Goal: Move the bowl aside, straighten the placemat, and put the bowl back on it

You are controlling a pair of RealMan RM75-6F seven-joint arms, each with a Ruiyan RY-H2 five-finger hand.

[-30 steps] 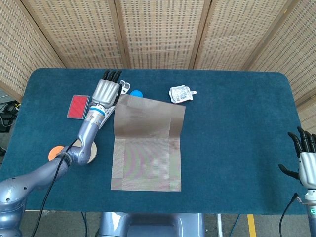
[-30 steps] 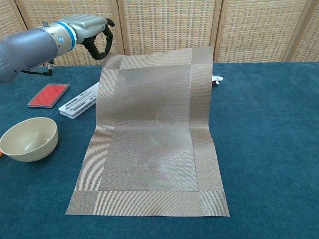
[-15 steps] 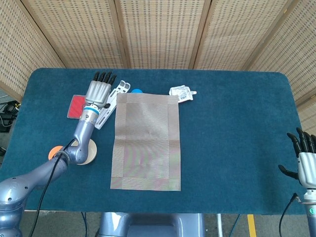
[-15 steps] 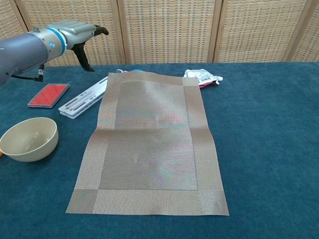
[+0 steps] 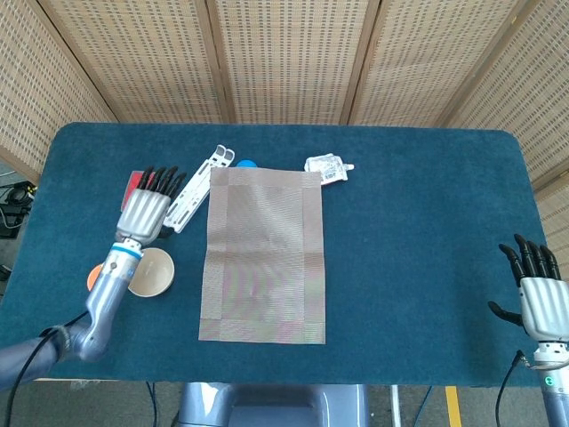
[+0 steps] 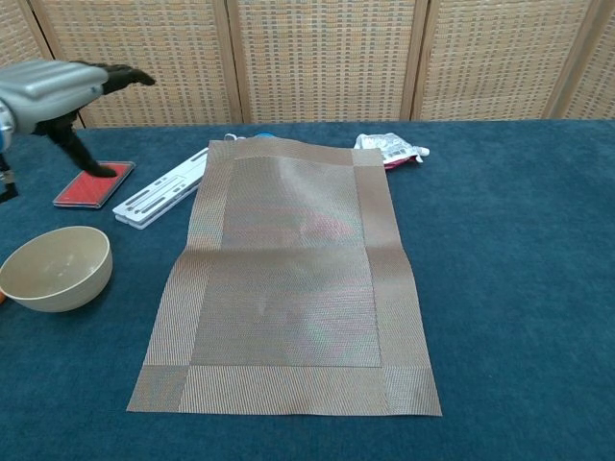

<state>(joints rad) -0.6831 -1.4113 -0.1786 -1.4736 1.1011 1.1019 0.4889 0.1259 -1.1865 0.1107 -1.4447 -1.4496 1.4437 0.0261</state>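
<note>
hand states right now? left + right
Left hand: open, holding nothing, just beyond the bowl.
Right hand: open, holding nothing, at the table's near right edge.

Staged robot test bay, lab-like rather than a home. Rectangular table covered in dark teal carpet-like fabric [image 5: 427, 222] with rounded corners, closed in behind by tall woven cane screen panels in pale wooden frames [image 5: 284, 58]. Black cables [image 5: 11, 200] trail on the bare floor out beyond the left hand [image 5: 147, 210]; a strip of yellow floor tape [image 5: 453, 407] runs near the right hand [image 5: 537, 298]. Props are a mismatched scatter, not a set meal.
</note>
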